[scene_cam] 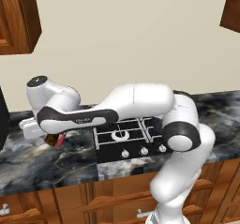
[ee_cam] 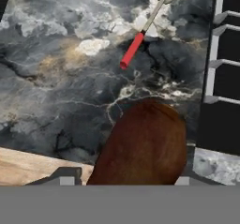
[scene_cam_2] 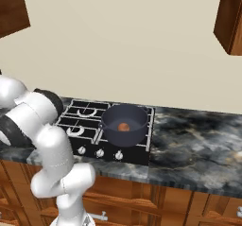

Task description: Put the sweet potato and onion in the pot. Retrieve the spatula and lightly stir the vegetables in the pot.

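The dark-brown sweet potato (ee_cam: 145, 143) sits between my two finger tips in the hand view, and my gripper (ee_cam: 124, 178) is closed against its sides. In the left base view the gripper (scene_cam: 52, 139) hangs low over the counter left of the stove, with the brown lump under it. The spatula (ee_cam: 133, 49) lies on the counter just beyond, red handle toward me and wiry head away. On the stove's right front burner stands the dark blue-grey pot (scene_cam_2: 105, 124), and the small orange-brown onion (scene_cam_2: 124, 126) rests inside it.
The black stove (scene_cam: 124, 136) with its grates lies right of the gripper, and its edge (ee_cam: 225, 54) shows in the hand view. Dark marble counter (scene_cam_2: 198, 147) stretches to the right of the pot. The counter's front edge and wooden cabinet fronts (ee_cam: 28, 164) are close below the hand.
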